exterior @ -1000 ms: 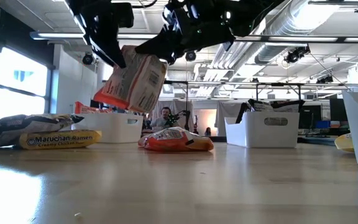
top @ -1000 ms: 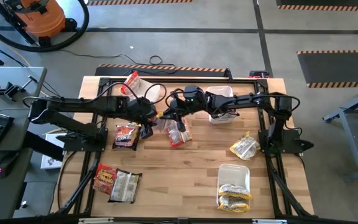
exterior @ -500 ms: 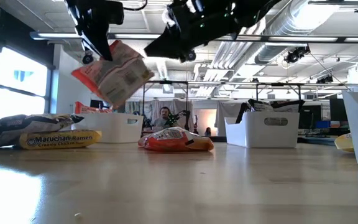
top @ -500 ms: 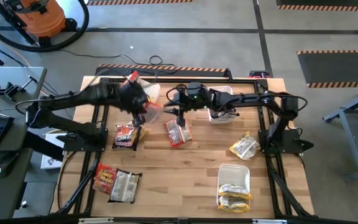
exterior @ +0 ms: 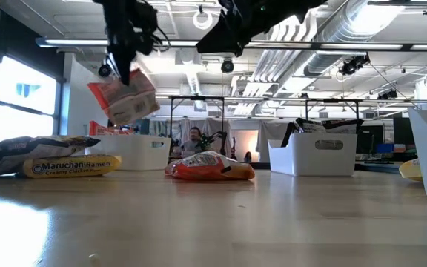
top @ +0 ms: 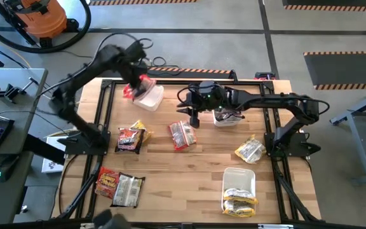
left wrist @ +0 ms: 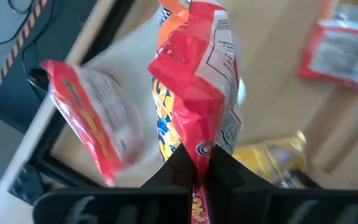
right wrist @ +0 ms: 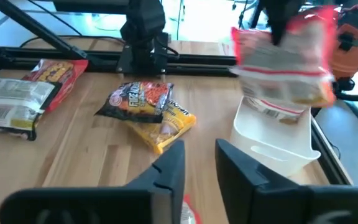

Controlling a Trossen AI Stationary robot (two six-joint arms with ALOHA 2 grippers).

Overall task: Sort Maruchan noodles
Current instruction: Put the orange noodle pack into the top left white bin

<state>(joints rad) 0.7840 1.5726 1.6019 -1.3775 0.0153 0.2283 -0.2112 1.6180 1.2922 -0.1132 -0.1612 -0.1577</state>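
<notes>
My left gripper (top: 138, 81) is shut on a red-orange noodle packet (exterior: 124, 98) above the white bin (top: 151, 97) at the table's far left. A second red packet (left wrist: 92, 124) lies in that bin. My right gripper (right wrist: 199, 165) hovers open over the table's middle with nothing between its fingers. Just near of it, a red packet (top: 182, 135) lies flat on the table. A dark packet and a yellow one (top: 131, 138) lie left of it. My left gripper pinches the packet's top edge (left wrist: 196, 155) between its two fingers. The fingers come from above, pointing steeply down. The packet (left wrist: 197, 93) hangs below them, a little tilted, lifted clear of the bin and the table.
A red packet (top: 108, 180) and a silver one (top: 129, 189) lie at the near left, and a yellow one (top: 250, 151) at the right. A bin (top: 239, 188) holding yellow packets stands near right. Another white bin (top: 226, 107) stands far centre.
The red-orange packet hung between both grippers over the table's middle. It has since gone with my left gripper up and toward the far left corner, and now hangs over the bin. My right gripper has risen a little and drawn back from it.
</notes>
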